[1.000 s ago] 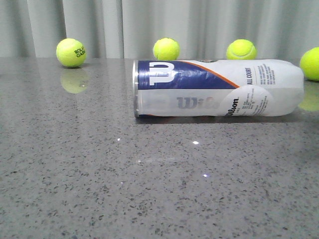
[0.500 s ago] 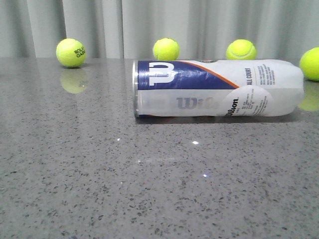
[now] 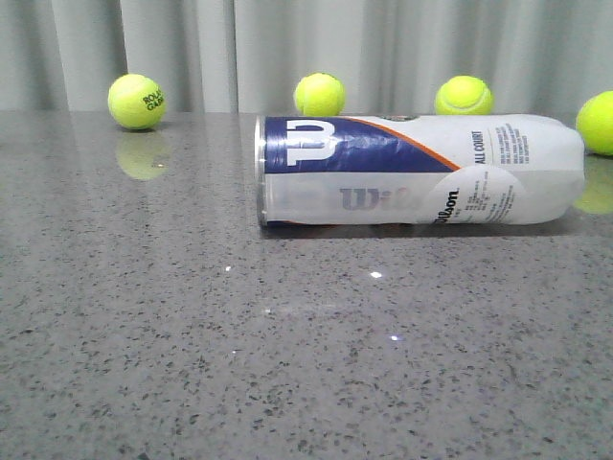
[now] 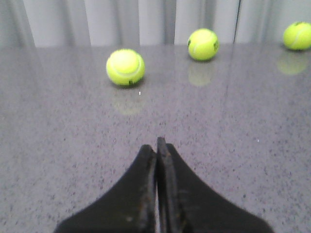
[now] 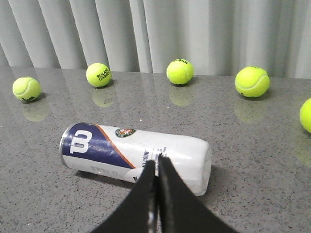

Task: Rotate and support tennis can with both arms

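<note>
The Wilson tennis can (image 3: 419,171) lies on its side on the grey speckled tabletop (image 3: 287,364), its navy end with the white W toward the robot's left and its rounded end toward the right, with yellow-green tennis balls (image 3: 319,94) spaced along the far edge by the curtain. Neither arm touches the can. The left gripper (image 4: 157,145) has its fingers pressed together and holds nothing; its view shows only balls, not the can. The right gripper (image 5: 156,164) is likewise closed and empty, and points toward the can's mid-body. To perform the approach well, open both grippers before descent, since closed fingers cannot admit the body. Bring one gripper to each end of the can, so that one turns it while the other steadies it. The smooth cylinder will probably roll if pushed from one side only; make contact from both sides together.
</note>
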Robot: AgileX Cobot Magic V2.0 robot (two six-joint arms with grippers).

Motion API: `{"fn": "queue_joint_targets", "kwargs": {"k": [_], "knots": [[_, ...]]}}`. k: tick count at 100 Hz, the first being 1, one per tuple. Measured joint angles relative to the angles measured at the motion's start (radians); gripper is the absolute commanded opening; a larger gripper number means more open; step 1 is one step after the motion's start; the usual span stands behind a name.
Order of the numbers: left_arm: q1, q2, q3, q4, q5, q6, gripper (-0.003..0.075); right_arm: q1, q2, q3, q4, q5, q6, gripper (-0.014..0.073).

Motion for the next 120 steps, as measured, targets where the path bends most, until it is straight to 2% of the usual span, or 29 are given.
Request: {"fn": "queue_joint_targets", "kwargs": {"k": [17, 22, 29, 33, 34, 36, 37, 38, 44, 51, 65, 78, 85, 103, 120], "knots": [[0.0, 0.181, -0.116, 0.0, 0.19, 0.0, -0.0014, 0.0, 0.0, 0.0, 0.0, 0.0, -0.002, -0.006], [0.0, 0.238, -0.139, 0.0, 0.227, 0.0, 0.0015, 0.0, 0.0, 0.0, 0.0, 0.0, -0.002, -0.006], [0.0, 0.304, -0.168, 0.0, 0.271, 0.0, 0.0117, 0.0, 0.0, 0.0, 0.0, 0.0, -0.002, -0.006], [0.0, 0.333, -0.182, -0.002, 0.287, 0.0, 0.0226, 0.0, 0.0, 0.0, 0.0, 0.0, -0.002, -0.006], [0.0, 0.344, -0.186, -0.005, 0.288, 0.0, 0.0226, 0.0, 0.0, 0.0, 0.0, 0.0, -0.002, -0.006], [0.0, 0.36, -0.19, -0.007, 0.294, 0.0, 0.0279, 0.0, 0.0, 0.0, 0.0, 0.0, -0.002, -0.006], [0.0, 0.365, -0.192, -0.008, 0.296, 0.0, 0.0333, 0.0, 0.0, 0.0, 0.0, 0.0, -0.002, -0.006], [0.0, 0.37, -0.195, -0.011, 0.296, 0.0, 0.0333, 0.0, 0.0, 0.0, 0.0, 0.0, -0.002, -0.006], [0.0, 0.406, -0.206, -0.02, 0.301, 0.0, 0.0479, 0.0, 0.0, 0.0, 0.0, 0.0, -0.002, -0.006], [0.0, 0.436, -0.217, -0.027, 0.303, 0.0, 0.0564, 0.0, 0.0, 0.0, 0.0, 0.0, -0.002, -0.006], [0.0, 0.49, -0.248, -0.092, 0.303, 0.0, 0.0566, 0.0, 0.0, 0.0, 0.0, 0.0, -0.002, -0.006], [0.0, 0.567, -0.272, -0.301, 0.303, 0.038, 0.0566, 0.0, 0.0, 0.0, 0.0, 0.0, -0.002, -0.006], [0.0, 0.621, -0.283, -0.47, 0.303, 0.135, 0.0566, 0.0, 0.0, 0.0, 0.0, 0.0, -0.002, -0.006], [0.0, 0.788, -0.323, -0.954, 0.334, 0.486, 0.0566, 0.0, 0.0, 0.0, 0.0, 0.0, -0.002, -0.006], [-0.002, 1.0, -0.37, -1.279, 0.427, 0.754, 0.0566, 0.0, 0.0, 0.0, 0.0, 0.0, -0.002, -0.006]]}}
